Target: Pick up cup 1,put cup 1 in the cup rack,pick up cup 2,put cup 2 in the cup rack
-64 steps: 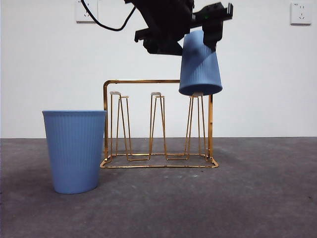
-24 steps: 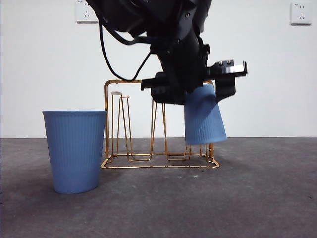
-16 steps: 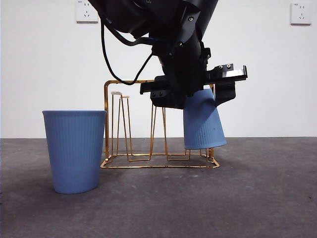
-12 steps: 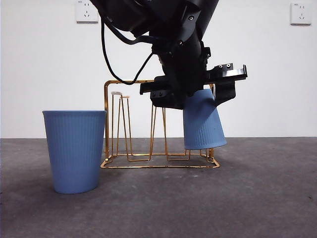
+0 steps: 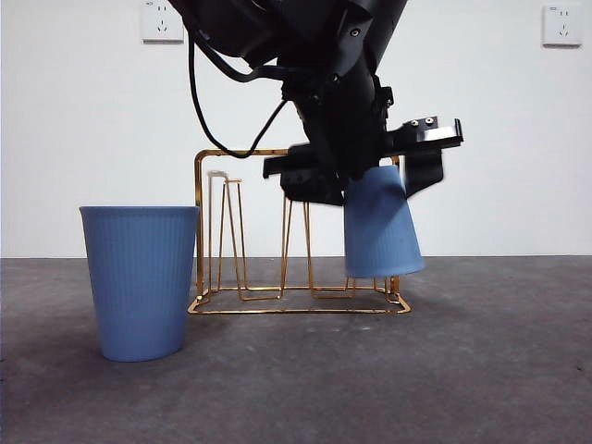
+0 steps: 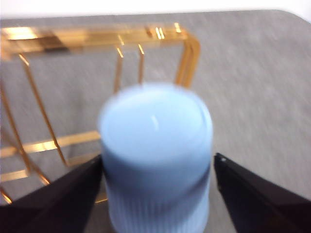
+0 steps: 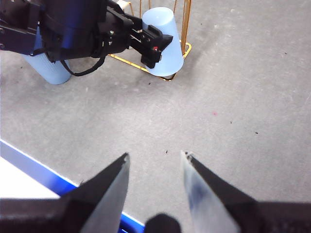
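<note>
My left gripper (image 5: 365, 171) is opening around a blue ribbed cup (image 5: 379, 231) that is upside down, with one jaw on each side of it in the left wrist view (image 6: 158, 165). The cup (image 6: 155, 145) hangs low over the right end of the gold wire cup rack (image 5: 240, 153), slightly tilted, its rim just above the rack's base. A second blue cup (image 5: 139, 277) stands upright on the table left of the rack. My right gripper (image 7: 155, 160) is open and empty, far back from the rack (image 7: 187, 29).
The table is a grey mat (image 5: 481, 370) and a white wall with sockets (image 5: 562, 25) is behind it. The left and middle prongs of the rack (image 5: 222, 185) are bare. A blue table edge (image 7: 34, 165) shows in the right wrist view.
The left gripper lowered the inverted cup from above the right prong down over it. In the last half second it shifted slightly right. The standing cup has not moved.
</note>
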Tool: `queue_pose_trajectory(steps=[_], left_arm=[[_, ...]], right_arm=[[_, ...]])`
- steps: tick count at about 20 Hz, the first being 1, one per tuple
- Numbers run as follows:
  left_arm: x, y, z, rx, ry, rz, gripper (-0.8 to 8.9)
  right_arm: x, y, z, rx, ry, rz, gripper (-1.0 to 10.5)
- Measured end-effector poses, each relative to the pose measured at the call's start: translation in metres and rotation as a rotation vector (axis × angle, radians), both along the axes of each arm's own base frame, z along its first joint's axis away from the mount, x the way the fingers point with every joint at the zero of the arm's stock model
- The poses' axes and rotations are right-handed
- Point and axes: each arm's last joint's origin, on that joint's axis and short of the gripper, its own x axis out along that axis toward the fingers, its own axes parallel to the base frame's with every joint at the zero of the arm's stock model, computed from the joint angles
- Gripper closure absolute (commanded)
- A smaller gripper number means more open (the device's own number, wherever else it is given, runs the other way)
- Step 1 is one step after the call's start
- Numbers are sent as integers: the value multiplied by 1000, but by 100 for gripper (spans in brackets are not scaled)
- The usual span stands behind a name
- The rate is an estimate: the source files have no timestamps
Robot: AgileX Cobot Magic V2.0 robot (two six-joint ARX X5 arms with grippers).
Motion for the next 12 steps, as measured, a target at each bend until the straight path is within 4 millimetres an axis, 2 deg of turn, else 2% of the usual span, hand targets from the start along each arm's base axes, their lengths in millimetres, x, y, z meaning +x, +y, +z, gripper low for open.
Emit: queue_pose_trajectory(steps=[4, 12], left_arm=[[-4, 0, -14, 44, 67, -16, 365], [-10, 2, -23, 52, 194, -70, 365]], right_arm=[[0, 0, 0, 0, 0, 0, 761], [0, 0, 0, -5, -3, 5, 761]])
